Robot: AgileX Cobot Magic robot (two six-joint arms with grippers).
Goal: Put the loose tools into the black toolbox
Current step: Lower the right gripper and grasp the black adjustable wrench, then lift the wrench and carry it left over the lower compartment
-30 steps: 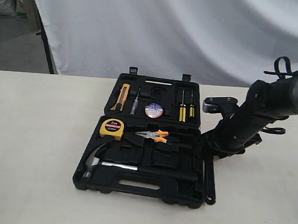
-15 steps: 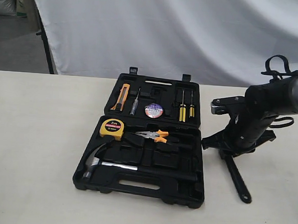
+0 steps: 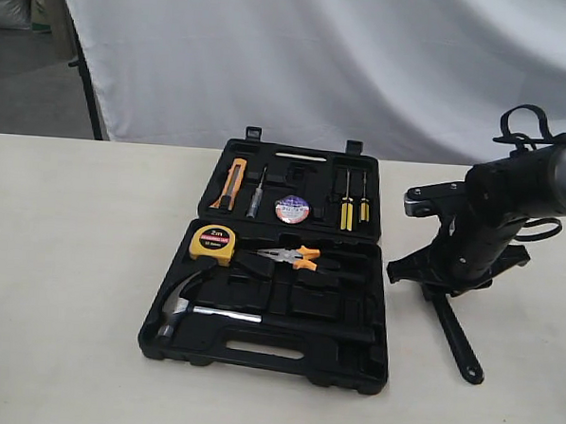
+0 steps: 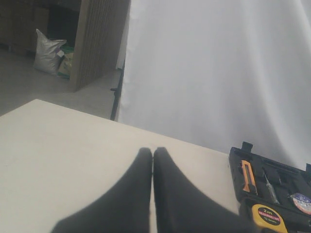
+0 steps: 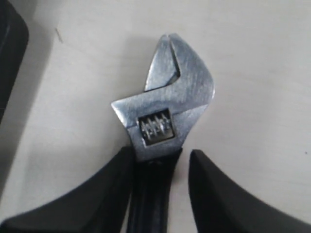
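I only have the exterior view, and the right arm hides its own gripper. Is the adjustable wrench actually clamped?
Observer: Not clamped. In the right wrist view the right gripper straddles the black handle of the adjustable wrench. One finger touches the handle and the other stands apart from it.
Operator: Where is the wrench's head?
Observer: Its silver head lies flat on the table just past the fingertips, with the adjusting screw facing the camera.
Operator: And the left gripper? It's outside my view.
Observer: The left gripper is shut with nothing between its fingers, and a corner of the black toolbox is nearby.
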